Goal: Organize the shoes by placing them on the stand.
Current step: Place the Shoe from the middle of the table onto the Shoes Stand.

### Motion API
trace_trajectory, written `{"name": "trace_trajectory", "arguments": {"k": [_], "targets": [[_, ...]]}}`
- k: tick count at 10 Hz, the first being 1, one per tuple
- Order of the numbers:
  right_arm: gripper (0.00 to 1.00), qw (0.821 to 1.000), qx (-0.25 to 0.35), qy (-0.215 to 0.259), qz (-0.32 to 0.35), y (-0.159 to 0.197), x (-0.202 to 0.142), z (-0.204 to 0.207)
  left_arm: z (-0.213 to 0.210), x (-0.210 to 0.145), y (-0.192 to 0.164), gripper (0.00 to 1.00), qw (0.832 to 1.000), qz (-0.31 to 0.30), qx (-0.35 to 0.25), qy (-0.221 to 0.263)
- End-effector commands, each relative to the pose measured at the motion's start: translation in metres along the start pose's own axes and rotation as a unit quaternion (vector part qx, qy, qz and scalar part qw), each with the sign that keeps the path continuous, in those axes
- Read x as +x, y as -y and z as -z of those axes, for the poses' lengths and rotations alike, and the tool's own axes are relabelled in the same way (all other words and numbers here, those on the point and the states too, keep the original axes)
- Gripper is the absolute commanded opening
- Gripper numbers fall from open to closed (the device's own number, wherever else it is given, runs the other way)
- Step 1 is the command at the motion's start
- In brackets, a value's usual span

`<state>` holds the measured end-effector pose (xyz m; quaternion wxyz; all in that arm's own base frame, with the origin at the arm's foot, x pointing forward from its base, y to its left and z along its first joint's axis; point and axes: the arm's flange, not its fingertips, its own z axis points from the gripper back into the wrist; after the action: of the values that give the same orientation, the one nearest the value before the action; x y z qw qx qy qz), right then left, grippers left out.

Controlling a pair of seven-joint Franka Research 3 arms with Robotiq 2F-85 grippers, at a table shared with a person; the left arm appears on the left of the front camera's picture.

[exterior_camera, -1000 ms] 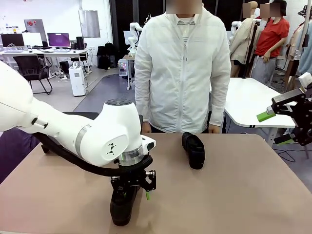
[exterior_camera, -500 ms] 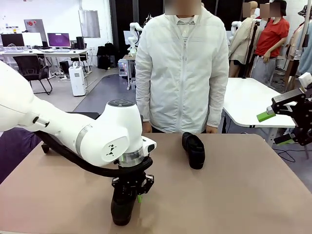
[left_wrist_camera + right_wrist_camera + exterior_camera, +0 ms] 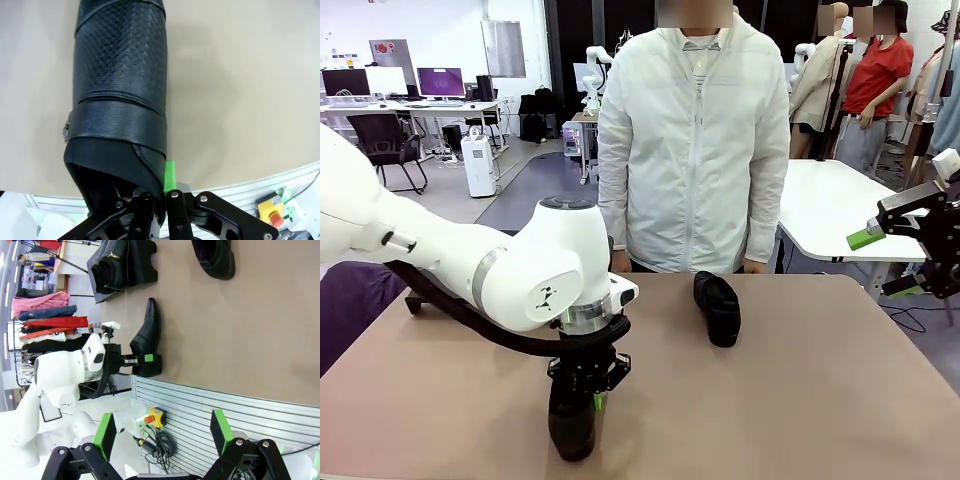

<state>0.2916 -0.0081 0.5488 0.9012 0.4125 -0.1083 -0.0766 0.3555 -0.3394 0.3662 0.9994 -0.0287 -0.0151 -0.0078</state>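
black shoe (image 3: 120, 75) clamped in left hand (image 3: 161, 189) | right wrist: stand (image 3: 145, 265), perhaps loaded

One black loafer (image 3: 570, 430) – woven-textured vamp, plain strap – lay with its heel at the table's near edge, toe pointing away, heel collar pinched by the left gripper (image 3: 592, 398). A second loafer (image 3: 717, 308) sat near the far edge. The matte-black stand (image 3: 146, 262) stood leftward – dark shoes (image 3: 107, 270) on it.

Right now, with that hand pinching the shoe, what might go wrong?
1. The left hand grips the near shoe only by its heel rim, so once lifted the toe may swing down or the shoe may slip free.
2. That shoe lies by the near edge of the table; if dropped, it might fall off.
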Motion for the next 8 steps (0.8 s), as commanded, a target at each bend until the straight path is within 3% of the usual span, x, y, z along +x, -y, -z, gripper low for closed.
{"name": "trace_trajectory", "arguments": {"k": [1, 2, 5, 6, 8], "targets": [[1.00, 1.000, 0.010, -0.001, -0.012, 0.001, 0.003, -0.001, -0.064, -0.014, -0.039, 0.00, 0.998, 0.043, -0.035, -0.002], [1.00, 1.000, 0.010, -0.001, -0.012, 0.001, 0.003, -0.001, -0.094, -0.029, -0.066, 0.00, 0.997, 0.061, -0.047, 0.001], [1.00, 1.000, 0.010, -0.001, -0.012, 0.001, 0.003, -0.001, -0.140, -0.078, -0.173, 0.00, 0.997, 0.037, 0.026, 0.069], [1.00, 1.000, 0.010, -0.001, -0.012, 0.001, 0.003, -0.001, -0.143, -0.093, -0.219, 0.00, 0.992, -0.057, 0.068, 0.090], [1.00, 1.000, 0.010, -0.001, -0.012, 0.001, 0.003, -0.001, -0.136, -0.114, -0.279, 0.00, 0.986, -0.124, 0.080, 0.083]]}}
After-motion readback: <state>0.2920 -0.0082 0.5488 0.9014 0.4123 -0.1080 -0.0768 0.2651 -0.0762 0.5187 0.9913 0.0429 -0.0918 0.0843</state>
